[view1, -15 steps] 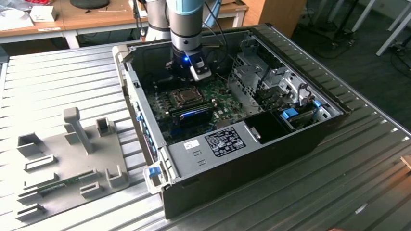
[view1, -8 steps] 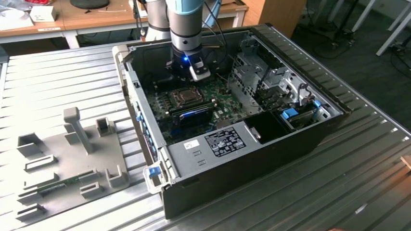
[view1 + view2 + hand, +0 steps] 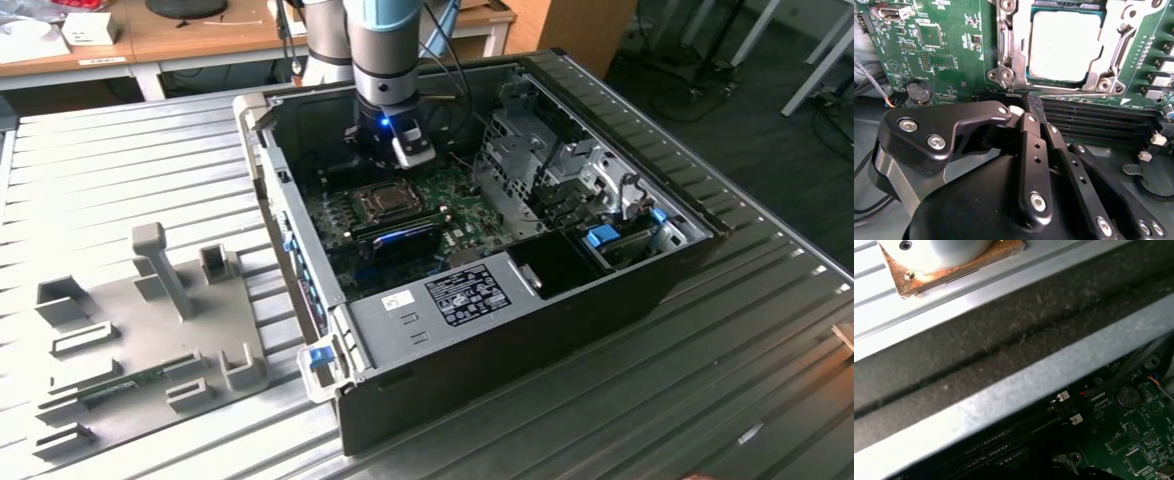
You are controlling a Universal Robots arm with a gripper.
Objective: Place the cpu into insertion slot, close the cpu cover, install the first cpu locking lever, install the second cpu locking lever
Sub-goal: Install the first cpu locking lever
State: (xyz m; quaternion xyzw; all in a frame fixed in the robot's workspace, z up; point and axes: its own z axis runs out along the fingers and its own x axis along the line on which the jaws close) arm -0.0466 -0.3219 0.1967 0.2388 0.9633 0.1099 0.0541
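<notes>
From my station I see the arm reaching down into the open computer case [image 3: 534, 300], which lies on its side on the ribbed metal bench [image 3: 134, 170]. The hand [image 3: 404, 150] hangs just above the green motherboard [image 3: 461, 215], near the insertion slot [image 3: 384, 203].

In the second wrist view the hand [image 3: 1029, 111] has its two black fingers [image 3: 1030, 145] pressed together, and I see nothing between them. The tips are over the long black memory slots [image 3: 1094, 122], just beside the socket but apart from it.

The cpu [image 3: 1064, 45] already sits in the insertion slot [image 3: 1004, 50]; its pale metal top shows through the opening. The cpu cover [image 3: 1110, 55] lies flat around the chip. If the locking levers are latched, I cannot tell.

On the exterior view's left, a grey fixture plate [image 3: 147, 330] with several upright holders rests on the bench, well apart from the case. In the first wrist view I see the case wall [image 3: 1019, 385] and a corner of the motherboard [image 3: 1134, 440].
</notes>
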